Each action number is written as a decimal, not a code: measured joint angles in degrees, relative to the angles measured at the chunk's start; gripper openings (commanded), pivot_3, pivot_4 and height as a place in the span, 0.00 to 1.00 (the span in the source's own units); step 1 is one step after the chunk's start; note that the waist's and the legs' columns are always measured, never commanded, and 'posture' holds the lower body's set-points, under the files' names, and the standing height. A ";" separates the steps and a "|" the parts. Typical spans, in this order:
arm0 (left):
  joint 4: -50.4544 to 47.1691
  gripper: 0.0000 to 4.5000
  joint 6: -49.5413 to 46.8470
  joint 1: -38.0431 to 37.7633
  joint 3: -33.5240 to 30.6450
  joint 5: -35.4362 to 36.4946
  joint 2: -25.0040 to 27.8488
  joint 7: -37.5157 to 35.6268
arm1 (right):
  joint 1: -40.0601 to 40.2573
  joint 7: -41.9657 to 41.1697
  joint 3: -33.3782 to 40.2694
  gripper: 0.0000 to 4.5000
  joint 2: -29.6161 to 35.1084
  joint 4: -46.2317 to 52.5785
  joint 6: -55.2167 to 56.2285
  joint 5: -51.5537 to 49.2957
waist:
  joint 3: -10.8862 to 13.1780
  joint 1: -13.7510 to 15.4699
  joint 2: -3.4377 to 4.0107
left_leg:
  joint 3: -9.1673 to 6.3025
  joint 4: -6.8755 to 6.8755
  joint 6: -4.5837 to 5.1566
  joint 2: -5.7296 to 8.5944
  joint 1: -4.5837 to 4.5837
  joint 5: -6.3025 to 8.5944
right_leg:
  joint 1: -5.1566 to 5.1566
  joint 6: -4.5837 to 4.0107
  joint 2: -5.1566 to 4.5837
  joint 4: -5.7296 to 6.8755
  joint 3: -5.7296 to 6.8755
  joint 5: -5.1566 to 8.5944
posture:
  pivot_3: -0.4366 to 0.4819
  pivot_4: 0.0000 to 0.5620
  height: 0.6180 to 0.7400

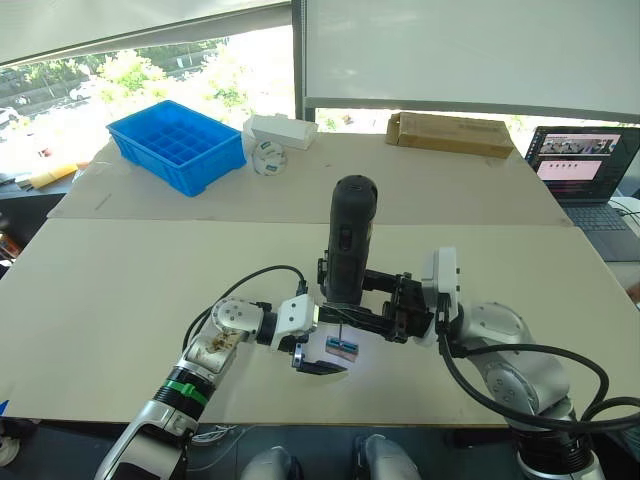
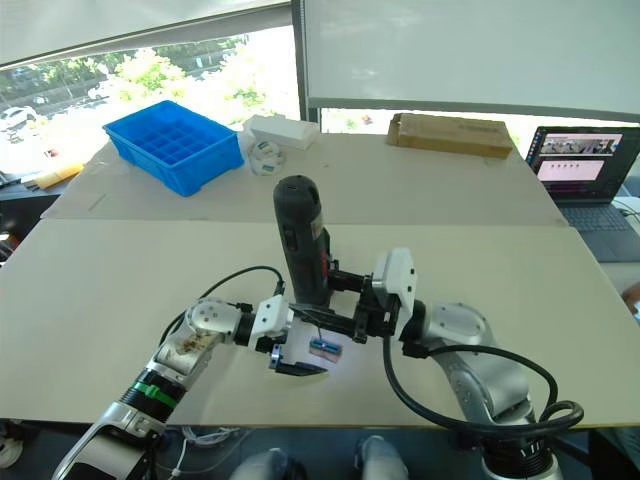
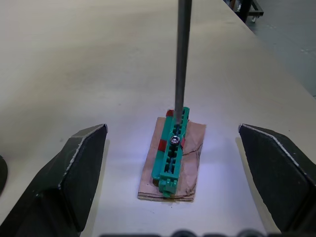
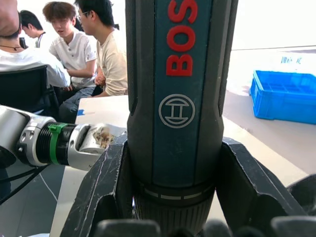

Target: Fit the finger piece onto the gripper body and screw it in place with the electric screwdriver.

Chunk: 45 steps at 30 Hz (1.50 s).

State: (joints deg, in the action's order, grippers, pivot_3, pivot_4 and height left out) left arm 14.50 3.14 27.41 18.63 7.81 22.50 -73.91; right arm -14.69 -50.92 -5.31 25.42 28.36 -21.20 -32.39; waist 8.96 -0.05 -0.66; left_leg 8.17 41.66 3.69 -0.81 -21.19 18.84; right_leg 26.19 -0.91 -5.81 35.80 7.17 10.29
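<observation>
The black cylindrical electric screwdriver (image 1: 349,240) stands upright, its thin metal bit (image 3: 180,59) pointing down onto a screw in a small green slotted block (image 3: 173,150) lying on the beige table (image 1: 150,290). The right gripper (image 4: 173,192) clamps its barrel, which reads "BOSCH". The left gripper (image 3: 173,173) is spread wide, flanking the block without touching it.

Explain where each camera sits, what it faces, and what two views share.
Eye views: on the head, looking down over both arms at the table.
Left wrist view: looks past the open left gripper at a green block.
Right wrist view: faces the gripped electric screwdriver.
Shared: its metal bit, also in eye views.
</observation>
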 measured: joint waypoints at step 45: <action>2.56 1.00 -0.62 1.57 0.62 -0.01 -0.10 -0.04 | 0.31 -0.28 -1.11 0.43 -1.15 -2.01 2.73 1.95 | 0.00 0.01 0.00 | 0.00 0.01 0.00 0.00 0.00 0.00 | 0.00 0.00 0.01 0.01 0.00 0.00 | 0.48 0.27 0.98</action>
State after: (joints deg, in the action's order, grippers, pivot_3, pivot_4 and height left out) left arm 17.06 2.51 28.98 19.24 7.79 22.40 -73.95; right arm -14.38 -51.20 -6.42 24.27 26.35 -18.46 -30.44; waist 8.96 -0.04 -0.66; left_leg 8.17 41.67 3.69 -0.81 -21.19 18.84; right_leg 26.19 -0.91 -5.80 35.81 7.17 10.29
